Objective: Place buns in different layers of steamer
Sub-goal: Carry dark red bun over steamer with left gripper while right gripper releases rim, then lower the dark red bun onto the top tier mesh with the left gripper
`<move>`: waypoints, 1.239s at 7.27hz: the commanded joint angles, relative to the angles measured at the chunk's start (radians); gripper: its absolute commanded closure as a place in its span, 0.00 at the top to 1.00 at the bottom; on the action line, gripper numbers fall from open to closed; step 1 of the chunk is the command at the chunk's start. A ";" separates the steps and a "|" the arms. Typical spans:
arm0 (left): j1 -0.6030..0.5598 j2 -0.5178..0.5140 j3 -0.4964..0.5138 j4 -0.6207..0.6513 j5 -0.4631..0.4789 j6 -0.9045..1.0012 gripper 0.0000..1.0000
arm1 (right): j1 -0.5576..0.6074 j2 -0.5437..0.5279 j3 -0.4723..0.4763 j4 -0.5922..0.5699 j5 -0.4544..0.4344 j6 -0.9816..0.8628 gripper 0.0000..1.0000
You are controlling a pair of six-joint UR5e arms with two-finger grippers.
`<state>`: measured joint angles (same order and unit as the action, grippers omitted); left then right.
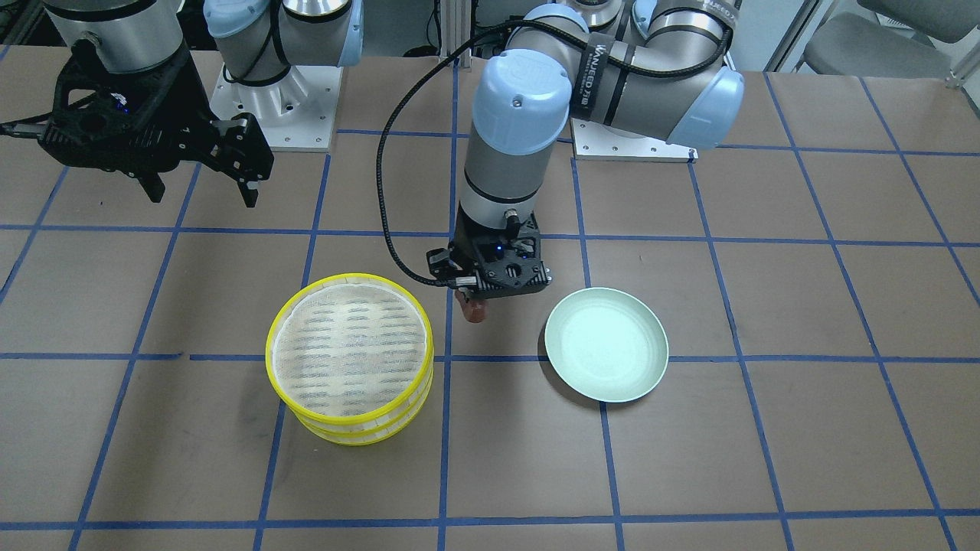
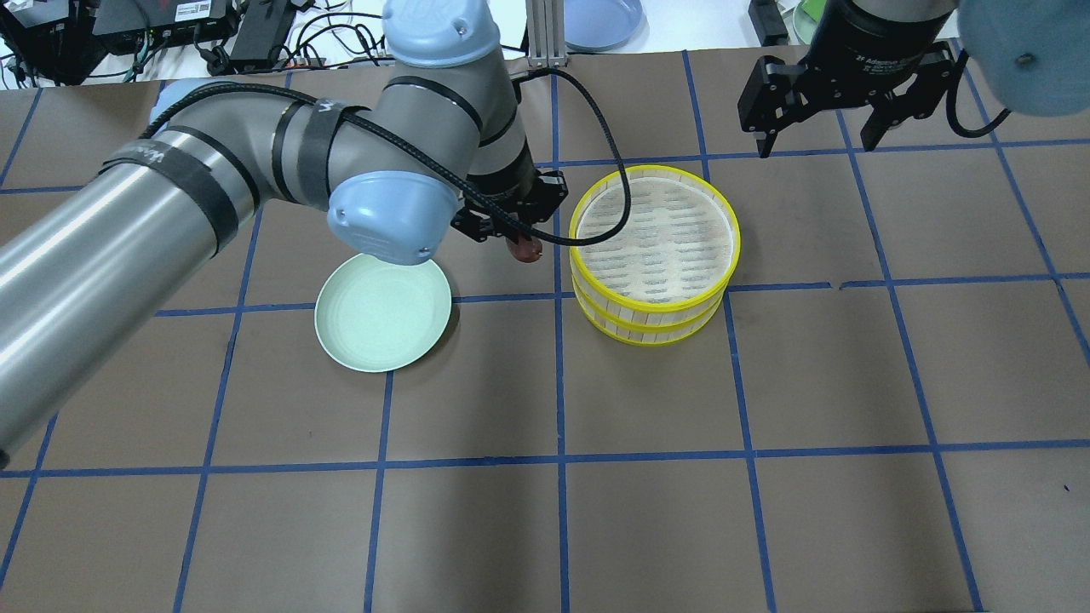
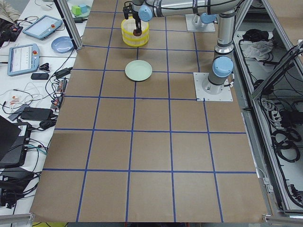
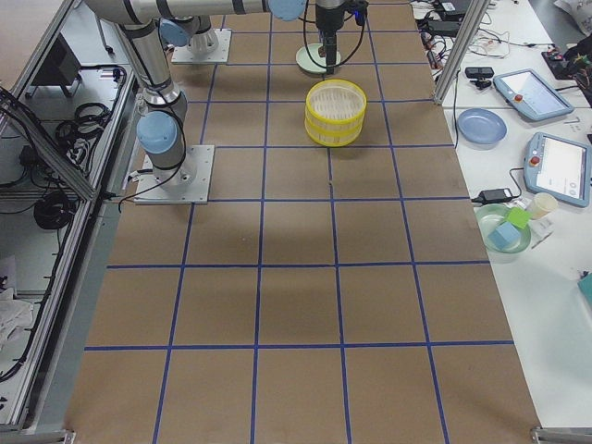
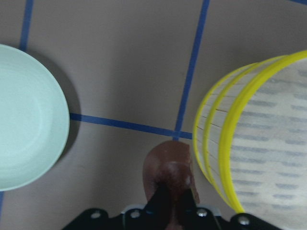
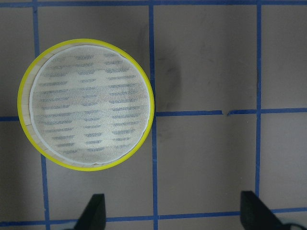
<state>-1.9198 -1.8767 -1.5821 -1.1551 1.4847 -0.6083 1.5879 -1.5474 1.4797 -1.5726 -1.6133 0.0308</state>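
Obs: the left gripper point(image 1: 473, 300) is clamping the dark reddish-brown bun point(image 5: 169, 165). The jaws are standing narrowed to the bun's width, and the bun is hanging out below the fingertips with its long axis running down along the fingers. The bun is riding clear of the table point(image 2: 596, 511), between the pale green plate point(image 2: 383, 317) and the steamer point(image 2: 651, 328). It is just beside the steamer's wall and not touching it.

Key relation: the steamer is lying to the robot's right of the held bun, offset along the table's length rather than toward either long edge. The top tray point(image 2: 654, 226) is showing a bare mesh floor. By my judgement the next move is calling for a short sideways carry over the yellow rim, then a descent. The bun's lower end is sitting above rim height.

Left arm pose: the arm is reaching out from the robot-side edge, forearm lying roughly level, wrist pointing straight down.

The right gripper point(image 2: 817, 136) is hanging high, jaws spread wide, gripping nothing, well apart from the steamer. The left arm is plainly the nearer one.

The plate is lying empty. The pale cream bun is showing in no view, and the lower tray's floor is hidden under the top one.
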 commanded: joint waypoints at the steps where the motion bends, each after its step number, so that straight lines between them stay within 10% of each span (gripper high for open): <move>1: -0.071 -0.057 0.019 0.116 -0.088 -0.210 0.00 | 0.001 0.000 -0.003 0.019 0.035 -0.005 1.00; 3: -0.080 -0.099 0.051 0.121 -0.093 -0.232 0.00 | 0.000 0.003 -0.003 0.045 0.042 -0.014 1.00; 4: -0.080 -0.117 0.057 0.121 -0.104 -0.232 0.15 | 0.000 0.003 -0.003 0.043 0.042 -0.014 1.00; 5: -0.080 -0.124 0.057 0.123 -0.101 -0.220 0.71 | -0.002 0.004 -0.003 0.042 0.042 -0.012 1.00; 9: -0.070 -0.078 0.057 0.115 -0.064 -0.176 0.99 | -0.003 0.006 -0.001 0.039 0.039 -0.005 1.00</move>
<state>-1.9969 -1.9793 -1.5278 -1.0352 1.4018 -0.8145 1.5847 -1.5418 1.4777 -1.5338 -1.5729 0.0240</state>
